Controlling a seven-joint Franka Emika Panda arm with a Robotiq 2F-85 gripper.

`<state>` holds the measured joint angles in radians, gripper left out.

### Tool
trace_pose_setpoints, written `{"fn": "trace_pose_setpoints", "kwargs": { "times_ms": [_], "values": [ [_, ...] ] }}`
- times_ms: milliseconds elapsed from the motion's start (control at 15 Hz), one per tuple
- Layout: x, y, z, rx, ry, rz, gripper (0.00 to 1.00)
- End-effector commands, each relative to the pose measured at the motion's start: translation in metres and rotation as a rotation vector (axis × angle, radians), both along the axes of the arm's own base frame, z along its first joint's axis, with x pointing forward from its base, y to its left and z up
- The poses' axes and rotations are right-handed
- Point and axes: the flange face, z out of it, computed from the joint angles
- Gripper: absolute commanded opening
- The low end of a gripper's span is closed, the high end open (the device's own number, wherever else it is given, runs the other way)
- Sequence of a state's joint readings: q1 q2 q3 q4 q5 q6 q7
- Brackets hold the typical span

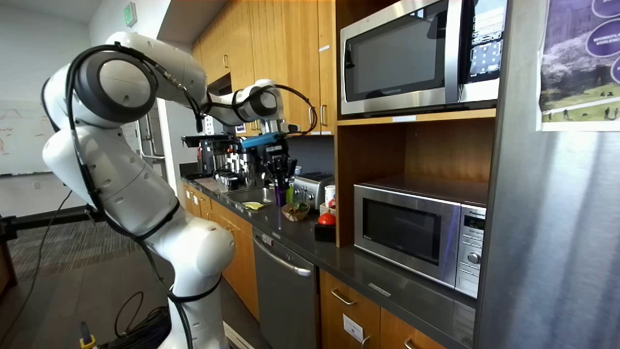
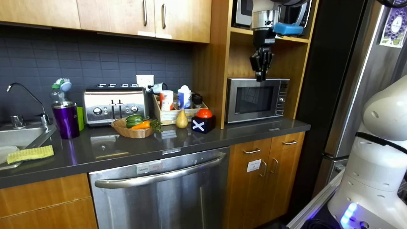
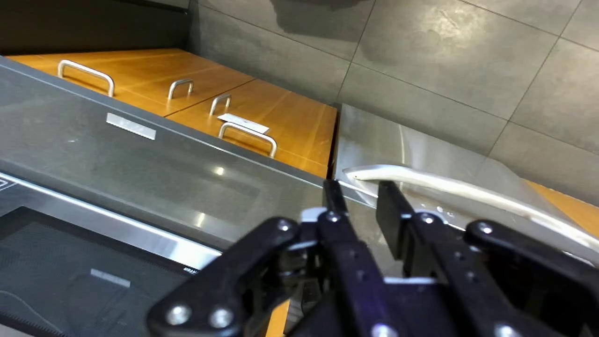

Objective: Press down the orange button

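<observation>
The orange button [image 2: 204, 113] is a rounded dome on top of a dark box [image 2: 206, 124] with a white X, upright on the counter beside the wooden cabinet panel. In an exterior view the button [image 1: 327, 219] also shows on its black box [image 1: 325, 233]. It is not visible in the wrist view. My gripper [image 2: 261, 78] points down, in the air above counter height, and appears in front of the lower microwave. It also shows in an exterior view [image 1: 282, 182]. In the wrist view the gripper [image 3: 359, 192] has its fingers apart, with nothing between them.
A pear [image 2: 182, 119] and a wooden crate [image 2: 168, 117] of canisters stand beside the box. A basket [image 2: 133, 131] of vegetables, a toaster [image 2: 116, 105] and a purple tumbler [image 2: 65, 121] are further along. A microwave [image 2: 254, 100] sits in the cabinet niche. The dishwasher handle [image 3: 449, 187] sticks out below the counter.
</observation>
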<state>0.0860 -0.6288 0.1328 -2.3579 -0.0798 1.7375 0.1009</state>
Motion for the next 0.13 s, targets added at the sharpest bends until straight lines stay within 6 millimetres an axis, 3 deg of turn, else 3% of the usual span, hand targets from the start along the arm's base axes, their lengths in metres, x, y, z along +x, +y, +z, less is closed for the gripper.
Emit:
{"fn": "trace_pose_setpoints", "kwargs": {
  "times_ms": [0,67],
  "values": [
    [0.0002,0.0002,0.0008,0.0,0.001,0.0,0.27],
    [0.0002,0.0002,0.0008,0.0,0.001,0.0,0.27]
  ]
}}
